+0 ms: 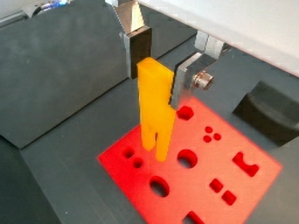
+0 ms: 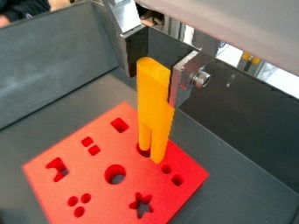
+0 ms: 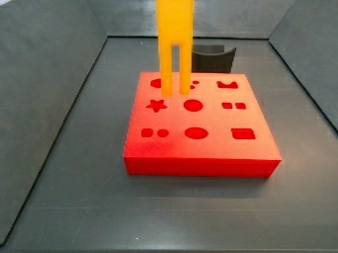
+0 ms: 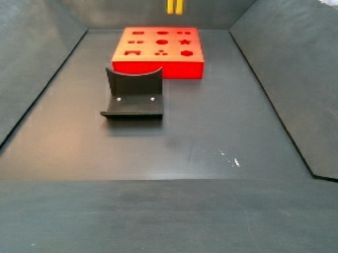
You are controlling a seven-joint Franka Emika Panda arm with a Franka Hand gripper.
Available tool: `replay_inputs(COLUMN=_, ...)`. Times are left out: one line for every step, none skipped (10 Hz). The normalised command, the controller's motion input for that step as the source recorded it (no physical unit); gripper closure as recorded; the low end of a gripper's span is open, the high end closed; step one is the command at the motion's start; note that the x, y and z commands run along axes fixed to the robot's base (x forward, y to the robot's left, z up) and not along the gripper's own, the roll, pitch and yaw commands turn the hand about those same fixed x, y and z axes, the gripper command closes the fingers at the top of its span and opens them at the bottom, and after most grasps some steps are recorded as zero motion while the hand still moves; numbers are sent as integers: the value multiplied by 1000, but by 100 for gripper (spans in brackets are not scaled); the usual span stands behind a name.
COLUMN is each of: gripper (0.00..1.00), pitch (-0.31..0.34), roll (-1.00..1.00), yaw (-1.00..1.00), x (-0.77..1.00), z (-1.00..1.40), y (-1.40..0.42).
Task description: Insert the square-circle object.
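A flat red block with shaped holes (image 3: 199, 133) anchors the scene on the dark grey floor (image 3: 79, 198) of a walled bin. In a side view the block lies in the middle of the frame, its top cut with a star, circles, squares and paired dots. Above the block's far left part stands the tall, slim orange-yellow bar split into two prongs at its lower end, the square-circle object (image 3: 175, 44), upright, its prong tips hanging in the air above the block's top surface. Just behind the block, to the right of the bar, sits a dark grey curved piece on a base plate, the fixture (image 3: 212, 56).

In both wrist views the gripper (image 1: 160, 54) hangs over the block, its flat silver fingers (image 1: 188, 70) clenched on the upper end of the bar, one plate on each side. The bar (image 2: 153, 105) drops straight from the jaws, and its prongs hang clear above the block (image 2: 105, 175). A wrist view also shows the fixture (image 1: 271, 112) beside the block (image 1: 222, 171).

In a side view from farther off, the fixture (image 4: 133, 94) stands just in front of the block (image 4: 158, 51), and only the prong tips of the bar (image 4: 175, 8) show, above the block's far edge.
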Motion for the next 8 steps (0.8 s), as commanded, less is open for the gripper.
replay_inputs(gripper=100, pitch=-40, roll=57, yaw=11, x=-166, z=-537, y=-143)
replay_inputs(gripper=100, pitch=-29, roll=111, yaw=0, x=-311, z=-540, y=-151)
replay_inputs(gripper=100, pitch=0, roll=187, yaw=0, x=-303, z=-460, y=-140)
replay_inputs(gripper=100, pitch=0, roll=209, yaw=0, x=-180, z=-409, y=-169)
replay_inputs(gripper=100, pitch=0, roll=111, yaw=0, x=-51, z=-251, y=-123)
replay_inputs(gripper=100, pitch=0, roll=0, yaw=0, x=0, z=-63, y=0)
replay_inputs(gripper=100, pitch=-6, roll=23, yaw=0, x=-77, z=-69, y=0)
replay_inputs(gripper=100, pitch=3, roll=197, yaw=3, x=0, z=-200, y=-80)
